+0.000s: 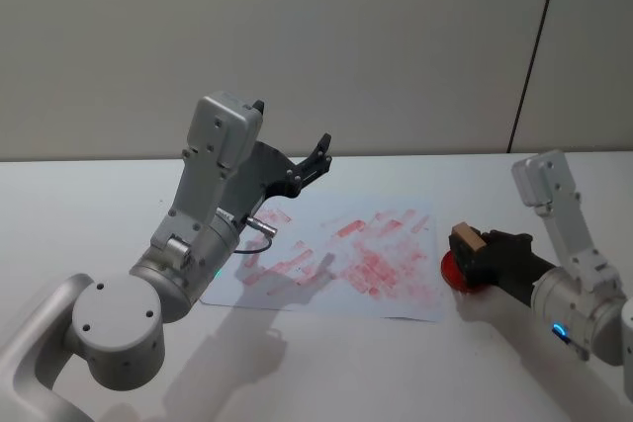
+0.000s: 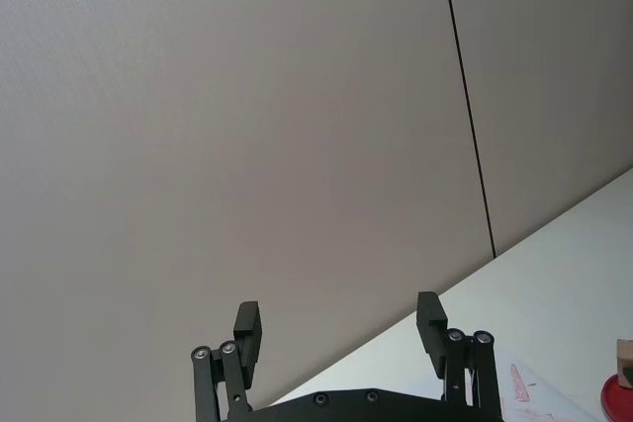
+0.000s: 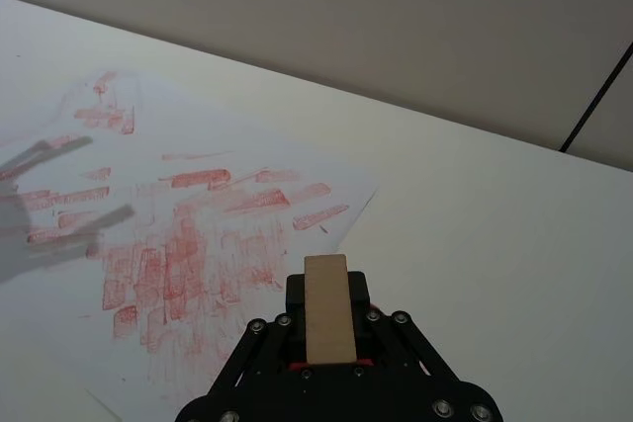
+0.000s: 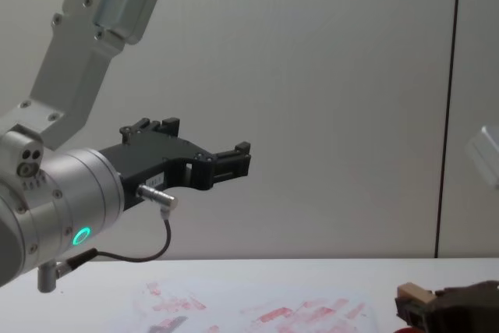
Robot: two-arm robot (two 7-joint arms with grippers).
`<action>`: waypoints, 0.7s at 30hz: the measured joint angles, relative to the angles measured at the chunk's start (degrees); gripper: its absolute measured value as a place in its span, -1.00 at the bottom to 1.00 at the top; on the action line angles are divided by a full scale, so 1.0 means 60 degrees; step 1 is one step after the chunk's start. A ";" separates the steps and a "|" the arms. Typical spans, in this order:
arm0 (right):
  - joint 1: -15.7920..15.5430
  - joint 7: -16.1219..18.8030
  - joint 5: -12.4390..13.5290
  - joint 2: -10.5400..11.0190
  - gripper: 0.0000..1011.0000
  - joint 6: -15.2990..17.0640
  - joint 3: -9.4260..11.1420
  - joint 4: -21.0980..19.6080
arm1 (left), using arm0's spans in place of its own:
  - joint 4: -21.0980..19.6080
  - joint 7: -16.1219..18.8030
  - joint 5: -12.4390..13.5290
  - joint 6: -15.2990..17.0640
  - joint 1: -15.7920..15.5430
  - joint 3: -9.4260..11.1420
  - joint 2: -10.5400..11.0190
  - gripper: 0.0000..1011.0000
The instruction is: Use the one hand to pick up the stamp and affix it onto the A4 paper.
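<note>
So everything sits on the table (image 1: 79, 195), and I'll place it all off the A4 paper (image 1: 396, 254), which lies flat near the middle. Just off the paper's right edge there's an ink pad (image 1: 452, 272), close to the sheet's near right corner. The stamp (image 1: 467, 240) is right over that pad, held in the right gripper (image 1: 475, 254), whose fingers are clamped on it from both sides. That arm comes in from the right of the paper. The left gripper (image 1: 315, 157) is raised well above the paper's far left part, not touching it, fingers spread apart, with its arm coming from the paper's near left side. Behind the paper, past the table's far edge, stands the wall (image 1: 346, 37).
</note>
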 joint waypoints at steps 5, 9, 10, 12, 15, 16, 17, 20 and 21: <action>0.0008 -0.0028 -0.0147 -0.0003 -0.56 0.0012 -0.0027 0.0113 | 0.0000 0.0000 0.0000 0.0000 0.0000 -0.0001 0.0000 0.98; 0.0006 -0.0072 -0.0232 -0.0007 -0.56 0.0017 -0.0040 0.0175 | 0.0000 0.0000 0.0000 0.0000 0.0000 0.0000 0.0000 0.98; 0.0005 -0.0084 -0.0257 -0.0008 -0.56 0.0019 -0.0045 0.0194 | 0.0000 0.0000 0.0000 0.0000 0.0000 0.0000 0.0000 0.98; 0.0004 -0.0096 -0.0281 -0.0009 -0.54 0.0020 -0.0049 0.0211 | 0.0000 0.0000 0.0000 0.0000 0.0000 0.0000 0.0000 0.98; 0.0001 -0.0121 -0.0327 -0.0010 -0.38 0.0020 -0.0058 0.0244 | 0.0000 0.0000 0.0000 0.0000 0.0000 0.0000 0.0000 0.98; 0.0001 -0.0124 -0.0333 -0.0010 -0.30 0.0020 -0.0060 0.0250 | 0.0000 0.0000 0.0000 0.0000 0.0000 0.0000 0.0000 0.98; 0.0000 -0.0128 -0.0339 -0.0010 -0.26 0.0020 -0.0061 0.0256 | 0.0000 0.0000 0.0000 0.0000 0.0000 0.0000 0.0000 0.98; -0.0002 -0.0142 -0.0363 -0.0010 -0.05 0.0020 -0.0064 0.0273 | 0.0000 0.0000 0.0000 0.0000 0.0000 0.0000 0.0000 0.98; -0.0003 -0.0145 -0.0368 -0.0010 -0.01 0.0020 -0.0065 0.0277 | 0.0000 0.0000 0.0000 0.0000 0.0000 0.0000 0.0000 0.98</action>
